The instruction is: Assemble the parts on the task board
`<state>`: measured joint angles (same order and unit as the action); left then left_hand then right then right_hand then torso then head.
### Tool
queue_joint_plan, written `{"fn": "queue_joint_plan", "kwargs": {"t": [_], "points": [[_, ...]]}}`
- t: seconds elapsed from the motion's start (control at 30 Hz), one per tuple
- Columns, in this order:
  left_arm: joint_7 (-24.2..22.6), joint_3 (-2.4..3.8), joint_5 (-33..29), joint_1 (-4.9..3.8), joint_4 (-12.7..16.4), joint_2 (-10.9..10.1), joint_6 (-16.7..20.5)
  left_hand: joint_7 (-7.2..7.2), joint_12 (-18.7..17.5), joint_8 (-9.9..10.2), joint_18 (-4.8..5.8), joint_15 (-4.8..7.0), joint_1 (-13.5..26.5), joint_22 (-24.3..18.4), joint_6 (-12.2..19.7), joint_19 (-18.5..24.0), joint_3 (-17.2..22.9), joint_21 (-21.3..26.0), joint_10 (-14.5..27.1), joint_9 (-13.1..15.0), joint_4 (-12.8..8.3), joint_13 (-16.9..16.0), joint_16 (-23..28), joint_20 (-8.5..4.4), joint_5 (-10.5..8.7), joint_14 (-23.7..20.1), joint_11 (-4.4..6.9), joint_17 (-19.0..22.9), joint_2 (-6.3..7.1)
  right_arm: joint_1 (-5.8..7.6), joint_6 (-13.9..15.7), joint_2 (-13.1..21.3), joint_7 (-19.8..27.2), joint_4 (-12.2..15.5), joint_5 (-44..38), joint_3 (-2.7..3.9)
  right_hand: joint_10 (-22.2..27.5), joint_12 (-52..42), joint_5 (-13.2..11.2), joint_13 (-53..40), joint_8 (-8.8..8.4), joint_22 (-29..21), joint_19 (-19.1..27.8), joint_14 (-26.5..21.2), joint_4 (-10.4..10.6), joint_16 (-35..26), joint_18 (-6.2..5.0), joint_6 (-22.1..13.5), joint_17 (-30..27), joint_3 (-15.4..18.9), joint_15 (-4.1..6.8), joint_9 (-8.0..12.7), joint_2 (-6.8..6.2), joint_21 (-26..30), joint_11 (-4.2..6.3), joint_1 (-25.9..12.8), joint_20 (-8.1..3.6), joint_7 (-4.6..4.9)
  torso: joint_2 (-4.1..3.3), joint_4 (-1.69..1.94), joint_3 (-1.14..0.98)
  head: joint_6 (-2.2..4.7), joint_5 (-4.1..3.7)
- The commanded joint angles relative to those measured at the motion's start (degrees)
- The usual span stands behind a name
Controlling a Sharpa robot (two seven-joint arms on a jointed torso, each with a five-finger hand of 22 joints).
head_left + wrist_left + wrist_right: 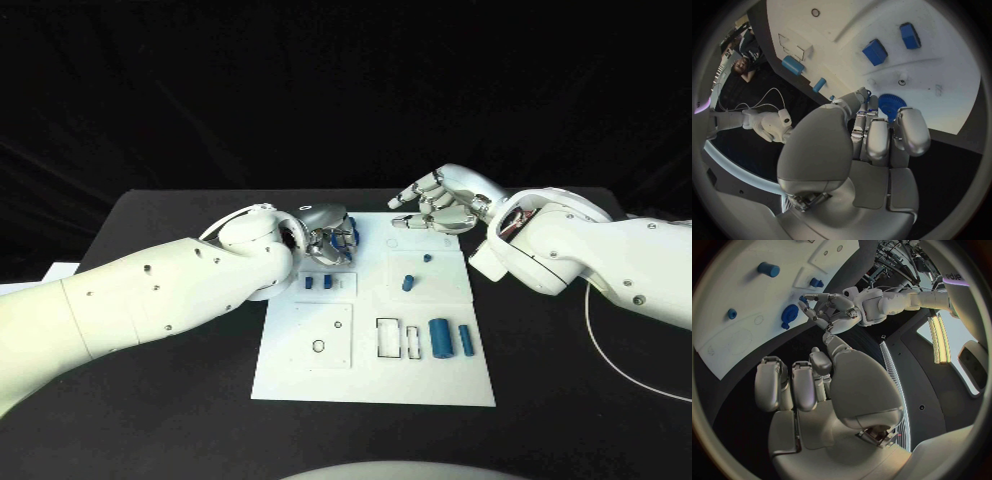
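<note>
Gear step in hand, by the look of it. Left hand [326, 240] at 11 o'clock on the white rectangular task board [372, 380], fingers curled over a round toothed blue plastic gear [891, 105]; a small blue piece is held at the fingertips. Right hand [440, 203] at 1 o'clock, fingers apart, holding nothing. Next, probably: carrying that small piece away from the gear.

Task board [375, 375] mid-table, cylinders [453, 340] near its right edge, gear [340, 243] far-left corner.
</note>
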<state>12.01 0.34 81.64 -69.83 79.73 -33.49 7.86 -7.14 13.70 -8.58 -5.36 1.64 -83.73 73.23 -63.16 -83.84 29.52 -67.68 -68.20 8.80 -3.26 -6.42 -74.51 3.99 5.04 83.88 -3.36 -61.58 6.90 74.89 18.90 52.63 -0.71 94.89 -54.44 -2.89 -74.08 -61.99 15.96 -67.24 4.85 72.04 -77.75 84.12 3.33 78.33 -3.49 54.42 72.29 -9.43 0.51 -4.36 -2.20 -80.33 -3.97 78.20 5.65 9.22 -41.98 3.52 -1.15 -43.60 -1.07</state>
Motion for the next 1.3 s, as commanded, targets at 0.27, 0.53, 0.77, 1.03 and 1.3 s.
{"fn": "queue_joint_plan", "kwargs": {"t": [0.27,0.53,0.77,1.03,1.3], "points": [[0.8,0.71,-8.9,-0.55,1.4,-4.5,-0.4,-0.23,-0.5,0.3,0.84,0.01,1.0,0.5,-0.4,-0.9,0.6,-0.7,-0.8,-0.1,-0.1,-0.2,-0.2,-0.07,0.15,1.4,0.13,0.4,-0.12,-0.03,-0.5,0.2,0.5,0.1,0.0,0.01,0.1,0.0,0.3,0.0,0.31,-0.1,0.3,2.2,0.0,-0.4,-0.72,0.4,0.0,-0.2,0.08,0.0,0.22,0.2,0.21,-0.5,0.07,-0.19,-0.11,0.06,0.01,0.23,0.36],[1.0,0.55,-9.6,-0.22,0.4,-5.6,-1.3,-0.21,-0.5,0.3,0.87,0.02,1.1,0.7,-0.5,-0.9,0.6,-0.9,-1.0,-0.1,-0.2,-0.2,-0.2,-0.06,0.14,1.4,0.17,0.4,-0.13,-0.03,-0.5,0.1,0.5,0.1,0.0,0.01,0.1,0.0,0.3,0.0,0.31,-0.1,0.3,2.2,0.0,-0.4,-0.72,0.4,0.0,-0.2,0.08,0.0,0.22,0.2,0.21,-0.5,0.07,-0.19,-0.13,0.01,0.08,0.16,0.47],[0.8,-0.02,-9.7,0.10,-0.5,-5.0,-1.8,-0.20,-0.7,0.3,0.86,0.04,1.6,0.8,-0.7,-0.9,0.6,-1.0,-1.2,-0.1,-0.2,-0.3,-0.2,-0.05,0.08,1.3,0.20,0.6,-0.06,-0.03,-0.6,0.0,0.5,0.1,0.0,0.01,0.1,0.0,0.3,0.0,0.31,-0.1,0.3,2.2,0.0,-0.4,-0.72,0.4,0.0,-0.2,0.08,0.0,0.22,0.2,0.21,-0.5,0.07,-0.19,-0.15,-0.14,0.01,0.17,0.59],[0.5,-0.43,-9.7,0.74,-1.4,-4.2,-1.7,-0.20,-0.7,0.3,0.84,0.04,1.7,0.7,-0.8,-0.8,0.6,-0.8,-1.2,-0.1,-0.2,-0.4,-0.2,-0.04,0.07,1.3,0.20,0.6,-0.05,-0.03,-0.6,0.0,0.6,0.0,0.0,0.01,0.1,0.0,0.3,0.0,0.31,-0.1,0.3,2.2,0.0,-0.4,-0.72,0.4,0.0,-0.2,0.08,0.0,0.22,0.2,0.21,-0.5,0.07,-0.19,-0.15,-0.12,0.04,0.00,0.42],[0.2,-0.49,-9.7,0.91,-1.4,-3.9,-1.2,-0.19,-0.8,0.4,0.84,0.04,1.7,0.7,-0.8,-0.8,0.6,-0.9,-1.2,-0.1,-0.2,-0.4,-0.2,-0.04,0.08,1.3,0.21,0.6,-0.06,-0.03,-0.6,0.0,0.6,0.0,0.0,0.01,0.1,0.0,0.3,0.0,0.31,-0.1,0.3,2.2,0.0,-0.4,-0.72,0.4,0.0,-0.2,0.08,0.0,0.22,0.2,0.21,-0.5,0.07,-0.19,-0.10,-0.07,0.01,-0.09,0.29]]}}
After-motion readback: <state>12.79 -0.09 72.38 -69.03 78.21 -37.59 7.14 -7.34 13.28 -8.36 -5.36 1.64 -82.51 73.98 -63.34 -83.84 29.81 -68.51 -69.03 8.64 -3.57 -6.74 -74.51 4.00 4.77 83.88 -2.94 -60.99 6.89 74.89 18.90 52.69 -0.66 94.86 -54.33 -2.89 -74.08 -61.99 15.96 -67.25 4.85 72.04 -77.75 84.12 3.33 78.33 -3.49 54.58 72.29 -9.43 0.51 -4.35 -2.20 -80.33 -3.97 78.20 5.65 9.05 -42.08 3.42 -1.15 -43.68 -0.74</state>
